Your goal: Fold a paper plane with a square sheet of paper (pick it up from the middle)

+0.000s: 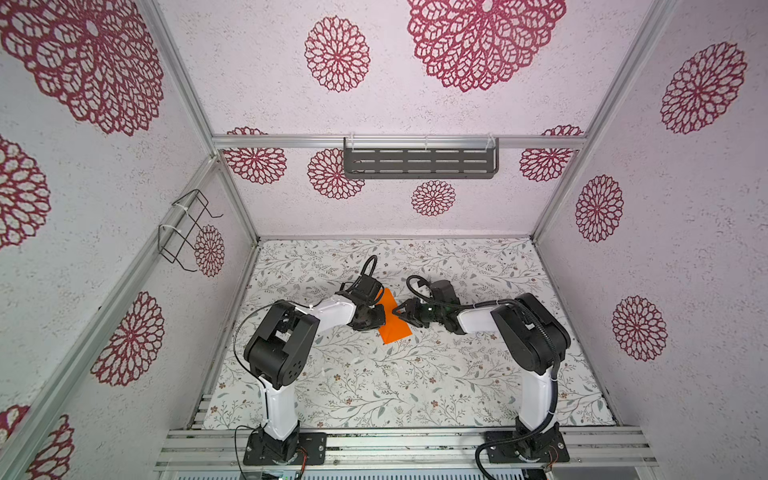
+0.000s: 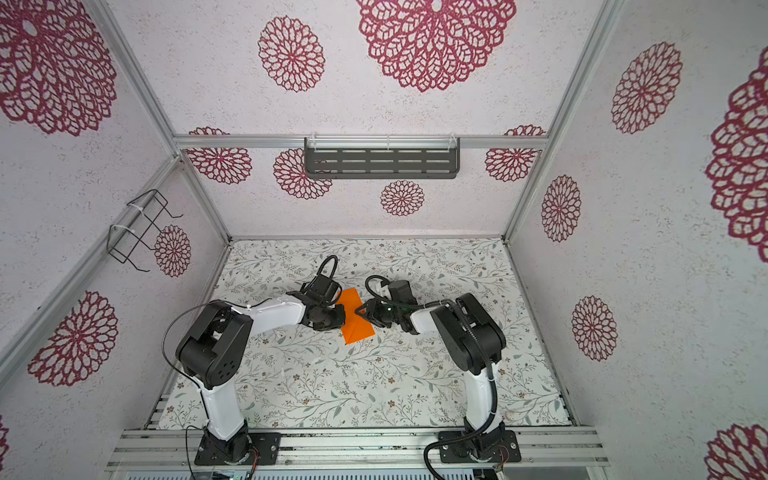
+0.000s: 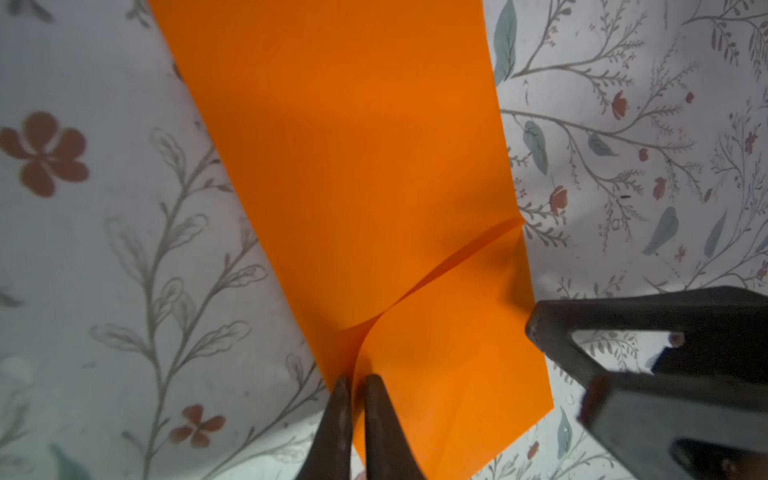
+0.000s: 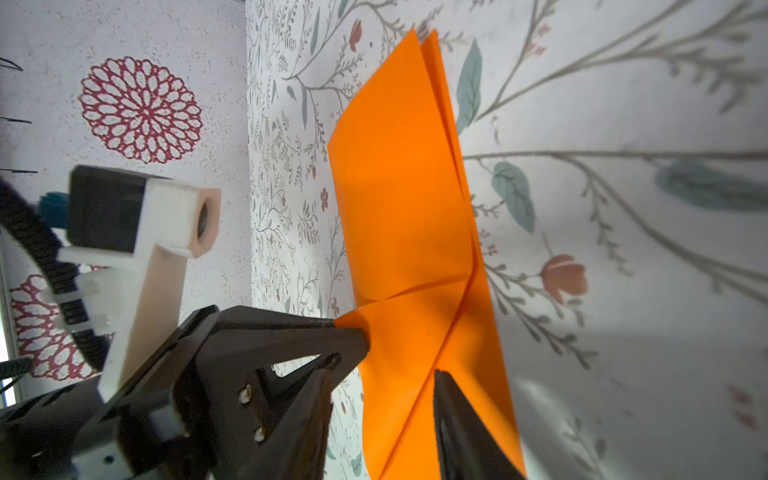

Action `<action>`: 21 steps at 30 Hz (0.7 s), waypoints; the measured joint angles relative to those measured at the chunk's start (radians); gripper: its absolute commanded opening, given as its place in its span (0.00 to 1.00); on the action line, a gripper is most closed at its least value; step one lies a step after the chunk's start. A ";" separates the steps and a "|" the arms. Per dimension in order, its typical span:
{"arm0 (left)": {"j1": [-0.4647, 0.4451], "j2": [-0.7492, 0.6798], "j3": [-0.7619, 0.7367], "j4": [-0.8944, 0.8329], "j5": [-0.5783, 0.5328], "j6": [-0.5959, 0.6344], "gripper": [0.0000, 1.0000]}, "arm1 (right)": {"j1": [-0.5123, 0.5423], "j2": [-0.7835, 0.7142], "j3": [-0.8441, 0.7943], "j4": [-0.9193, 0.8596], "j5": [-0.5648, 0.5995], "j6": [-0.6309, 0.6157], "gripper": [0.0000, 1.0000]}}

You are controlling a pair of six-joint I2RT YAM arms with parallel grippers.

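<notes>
The folded orange paper lies on the floral mat between our grippers, its long axis running front to back, far end leaning slightly left. Our left gripper pinches a lifted flap at its edge, nearly closed. Our right gripper stands part open over the opposite edge.

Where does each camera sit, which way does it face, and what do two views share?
Top views: high in front, looking down and backward at the table; left arm, right arm, orange paper between.
Left wrist: on the left arm, looking along the left end effector, pinched on the paper's edge.
Right wrist: on the right arm, looking along the open right end effector at the paper.
Shared: each wrist view shows the other arm's end effector.
</notes>
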 measured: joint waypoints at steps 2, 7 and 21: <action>0.003 0.000 0.000 0.000 -0.003 -0.003 0.11 | 0.002 0.013 0.009 -0.013 -0.003 0.000 0.44; 0.011 0.002 0.000 0.000 0.007 -0.011 0.11 | 0.008 0.029 0.043 -0.059 -0.005 0.000 0.43; 0.057 0.014 -0.004 0.013 0.114 -0.047 0.11 | 0.023 0.043 0.058 -0.069 -0.028 0.064 0.40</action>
